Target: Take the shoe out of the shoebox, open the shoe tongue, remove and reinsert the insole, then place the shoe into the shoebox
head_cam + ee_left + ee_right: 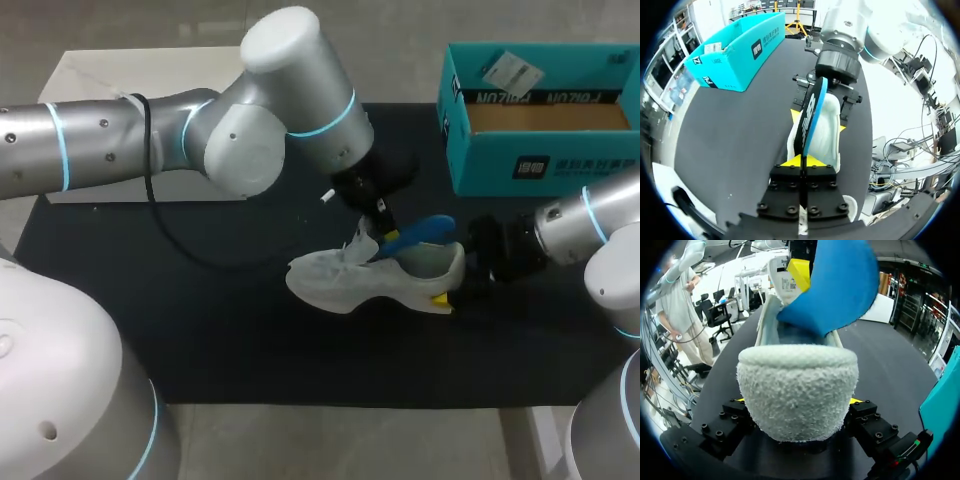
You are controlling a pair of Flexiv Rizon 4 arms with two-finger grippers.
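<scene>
Shows teal shoebox (540, 150) open at far right. Clamps white shoe (360, 280), on the dark mat (200, 330), by its heel in right gripper (447, 297). Pinches blue insole (420, 232), tilted half out, in left gripper (802, 161). Bares fuzzy heel only to the right wrist view.

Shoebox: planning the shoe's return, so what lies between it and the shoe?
Nothing: bare black mat separates the white shoe from the teal shoebox, clearest in the left wrist view.
</scene>
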